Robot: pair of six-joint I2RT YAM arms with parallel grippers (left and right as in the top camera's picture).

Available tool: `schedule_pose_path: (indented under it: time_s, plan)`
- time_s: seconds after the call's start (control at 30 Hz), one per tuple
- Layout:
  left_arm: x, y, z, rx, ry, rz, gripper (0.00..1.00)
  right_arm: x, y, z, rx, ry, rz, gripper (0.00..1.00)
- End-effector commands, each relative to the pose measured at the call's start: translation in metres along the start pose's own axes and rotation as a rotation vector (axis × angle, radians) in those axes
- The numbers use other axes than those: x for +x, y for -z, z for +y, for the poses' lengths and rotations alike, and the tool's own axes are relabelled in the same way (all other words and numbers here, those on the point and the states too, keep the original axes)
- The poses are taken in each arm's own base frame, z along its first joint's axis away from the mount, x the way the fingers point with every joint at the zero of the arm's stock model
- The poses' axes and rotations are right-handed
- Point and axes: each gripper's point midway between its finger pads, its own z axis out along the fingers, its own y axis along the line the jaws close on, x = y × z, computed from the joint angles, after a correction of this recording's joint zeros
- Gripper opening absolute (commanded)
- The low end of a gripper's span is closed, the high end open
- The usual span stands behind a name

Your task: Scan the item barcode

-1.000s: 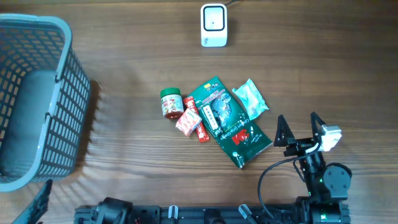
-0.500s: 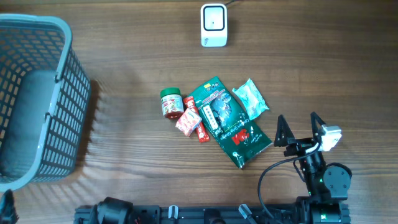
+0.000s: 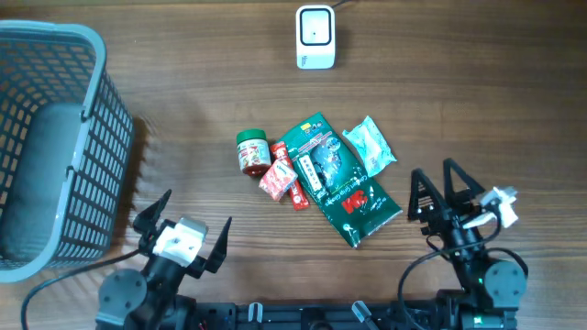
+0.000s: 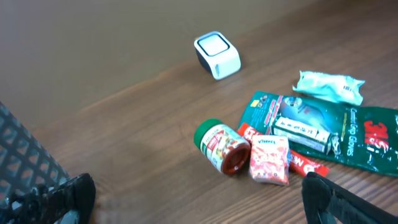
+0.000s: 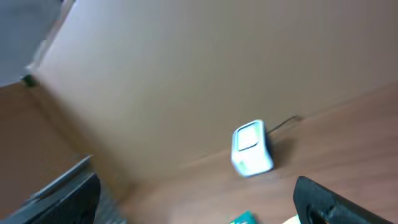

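Observation:
The white barcode scanner (image 3: 315,37) stands at the table's far edge, also in the left wrist view (image 4: 217,55) and, blurred, in the right wrist view (image 5: 252,148). Mid-table lies a cluster of items: a green-lidded red jar (image 3: 252,151) (image 4: 221,146), a red sachet (image 3: 277,176) (image 4: 269,160), a big dark green packet (image 3: 335,179) (image 4: 323,127) and a pale green pouch (image 3: 369,145) (image 4: 329,86). My left gripper (image 3: 197,207) (image 4: 198,180) is open and empty, near-left of the cluster. To the near-right my right gripper (image 3: 433,169) (image 5: 198,183) is also open and empty.
A grey mesh basket (image 3: 55,147) fills the left side of the table, its wall just left of my left gripper (image 4: 25,162). A thin red stick pack (image 3: 295,191) lies between the sachet and the green packet. A cable leaves the scanner at the back.
My left arm has come up into the overhead view from the bottom left corner. The right gripper has turned and shifted slightly right. The items have not moved.

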Motion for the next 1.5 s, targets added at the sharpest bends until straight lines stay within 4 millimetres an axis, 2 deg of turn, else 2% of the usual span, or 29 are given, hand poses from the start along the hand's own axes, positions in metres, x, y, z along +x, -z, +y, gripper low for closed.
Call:
schedule_pose_path:
  time_s: [0.0,0.1,0.2,0.3,0.33,0.37,0.4,0.43,0.5,0.53,0.57,0.67,0.7,0.73,0.77,0.83,0.9,0.93,1.0,1.07,1.13,1.27,1.37,1.47]
  plan:
    - [0.021,-0.008,-0.003,0.004,0.000,0.056,1.00,0.006,-0.002,0.017,-0.008,-0.046,0.153,0.99]
    - [0.050,-0.021,-0.010,0.025,0.006,0.129,1.00,-0.010,-0.017,0.024,0.097,-0.005,0.303,0.99]
    - [0.071,-0.027,-0.016,0.041,0.010,0.184,1.00,-0.027,-0.042,0.036,0.186,-0.036,0.495,0.99]
    - [0.079,-0.026,-0.018,0.049,0.012,0.215,1.00,-0.010,-0.065,0.049,0.244,-0.057,0.756,0.99]
    - [0.083,-0.025,-0.019,0.054,0.013,0.230,1.00,0.019,-0.076,0.059,0.241,-0.068,0.922,0.99]
    - [0.087,-0.024,-0.021,0.060,0.008,0.249,1.00,0.052,-0.085,0.060,0.253,-0.080,1.046,1.00]
    - [0.088,-0.024,-0.021,0.062,0.007,0.254,1.00,0.072,-0.090,0.055,0.275,-0.110,1.102,0.99]
    - [0.089,-0.024,-0.021,0.063,0.008,0.257,1.00,0.087,-0.091,0.049,0.310,-0.143,1.140,1.00]
    - [0.089,-0.024,-0.021,0.063,0.008,0.257,1.00,0.131,-0.101,0.020,0.442,-0.269,1.227,1.00]
    - [0.089,-0.024,-0.021,0.063,0.008,0.257,1.00,0.147,-0.103,0.022,0.398,-0.309,1.281,0.80]
    - [0.089,-0.024,-0.021,0.063,0.008,0.257,1.00,0.167,-0.099,0.024,0.388,-0.373,1.353,0.68]
    - [0.089,-0.024,-0.021,0.063,0.008,0.257,1.00,0.188,-0.092,0.031,0.436,-0.360,1.397,0.69]
    - [0.089,-0.024,-0.021,0.063,0.008,0.257,1.00,0.196,-0.087,0.029,0.472,-0.260,1.396,0.76]
    - [0.089,-0.024,-0.021,0.063,0.008,0.257,1.00,0.198,-0.085,0.019,0.536,-0.136,1.371,0.82]
    - [0.089,-0.024,-0.021,0.063,0.008,0.257,1.00,0.196,-0.085,0.004,0.622,0.093,1.303,0.91]
    - [0.089,-0.024,-0.021,0.063,0.008,0.257,1.00,0.192,-0.092,0.000,0.632,0.351,1.225,0.93]
    - [0.089,-0.024,-0.021,0.063,0.008,0.257,1.00,0.195,-0.099,-0.002,0.621,0.521,1.191,0.93]
    - [0.089,-0.024,-0.021,0.063,0.008,0.257,1.00,0.200,-0.101,-0.006,0.621,0.552,1.193,0.93]
    - [0.089,-0.024,-0.021,0.063,0.008,0.257,1.00,0.222,-0.100,-0.021,0.604,0.632,1.254,0.83]
    - [0.089,-0.024,-0.021,0.063,0.008,0.256,1.00,0.247,-0.089,-0.034,0.590,0.689,1.351,0.79]
    - [0.089,-0.024,-0.021,0.063,0.008,0.257,1.00,0.255,-0.078,-0.035,0.592,0.709,1.397,0.79]
    - [0.089,-0.024,-0.021,0.063,0.008,0.257,1.00,0.258,-0.072,-0.029,0.580,0.727,1.418,0.79]
    - [0.089,-0.024,-0.021,0.063,0.008,0.257,1.00,0.243,-0.076,-0.019,0.589,0.733,1.435,0.79]
    - [0.089,-0.024,-0.021,0.063,0.008,0.257,1.00,0.226,-0.090,0.003,0.572,0.713,1.435,0.79]
